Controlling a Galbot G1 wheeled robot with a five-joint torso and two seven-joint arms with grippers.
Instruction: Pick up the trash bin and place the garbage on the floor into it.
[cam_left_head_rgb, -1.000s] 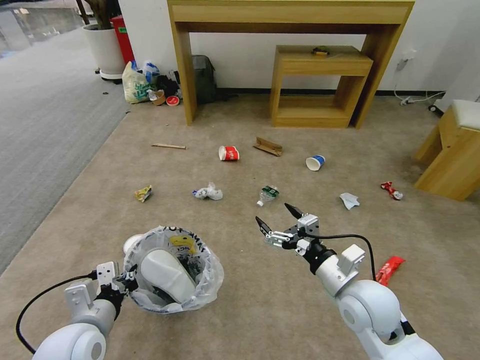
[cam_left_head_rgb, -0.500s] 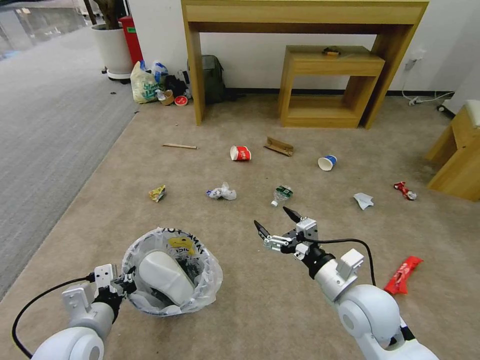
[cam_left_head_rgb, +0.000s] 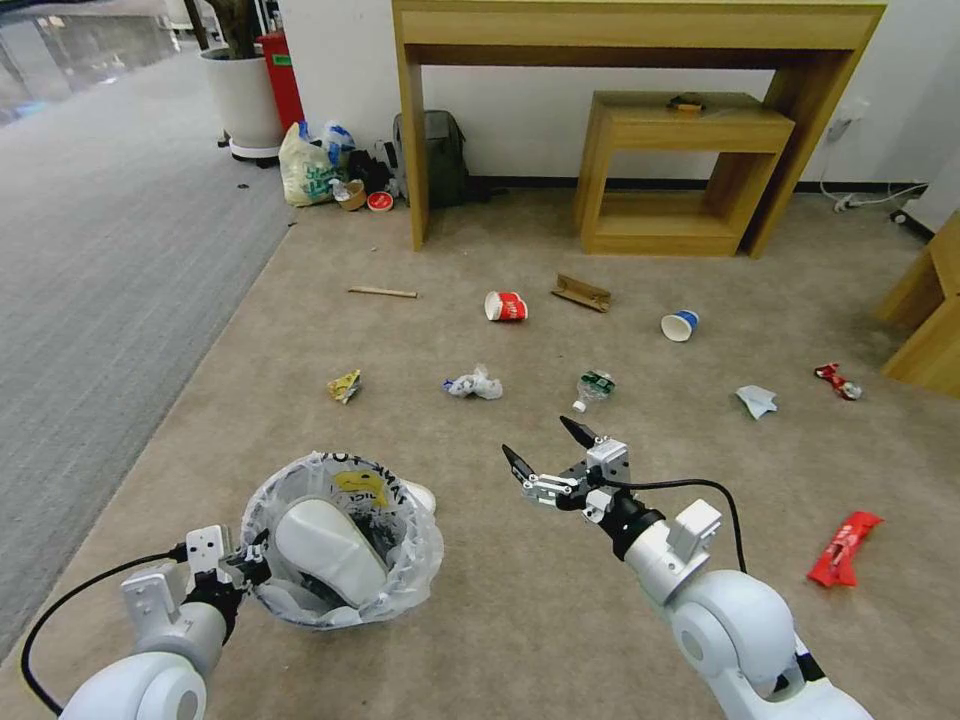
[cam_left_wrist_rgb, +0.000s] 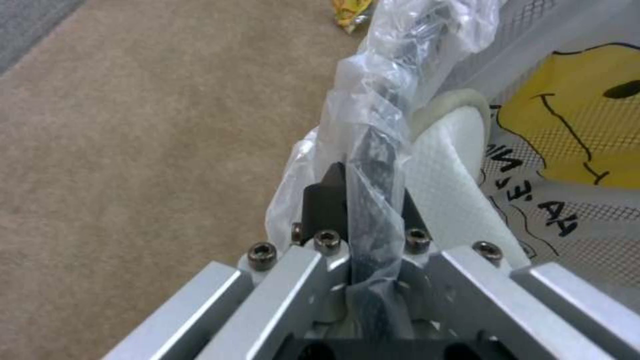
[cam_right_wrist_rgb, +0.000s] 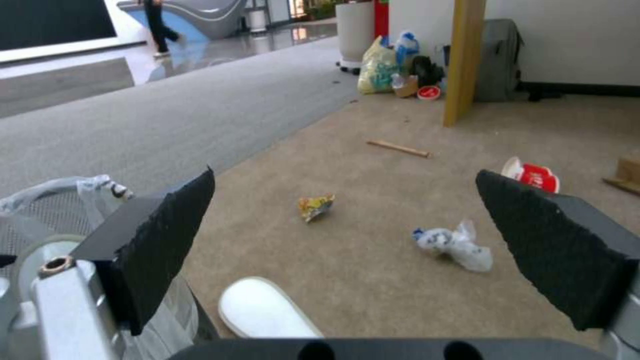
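My left gripper (cam_left_head_rgb: 250, 565) is shut on the rim of the trash bin (cam_left_head_rgb: 345, 600), a black bin with a crinkly bag; its fingers (cam_left_wrist_rgb: 327, 192) pinch the plastic. One white slipper (cam_left_head_rgb: 325, 550) lies inside. A second slipper (cam_left_head_rgb: 418, 495) rests on the beige floor (cam_left_head_rgb: 500, 620) beside the bin. My right gripper (cam_left_head_rgb: 545, 448) hovers open and empty to the bin's right. Ahead of it lie a crushed bottle (cam_left_head_rgb: 594, 386), white wrapper (cam_left_head_rgb: 474, 384), yellow wrapper (cam_left_head_rgb: 345, 385), red cup (cam_left_head_rgb: 507, 306), blue cup (cam_left_head_rgb: 680, 325), stick (cam_left_head_rgb: 382, 292) and cardboard scrap (cam_left_head_rgb: 581, 292).
Crumpled paper (cam_left_head_rgb: 757, 401), a crushed can (cam_left_head_rgb: 838, 381) and a red wrapper (cam_left_head_rgb: 845, 548) lie to the right. A wooden desk (cam_left_head_rgb: 412, 150) and low shelf (cam_left_head_rgb: 690, 170) stand at the back wall, with a backpack (cam_left_head_rgb: 445, 160) and shopping bag (cam_left_head_rgb: 305, 170). Grey ribbed carpet (cam_left_head_rgb: 90, 280) is left.
The whole view has shifted right, so the camera turned left. The held bin passed over the floor slipper, which now lies on its right. Both arms keep their pose.
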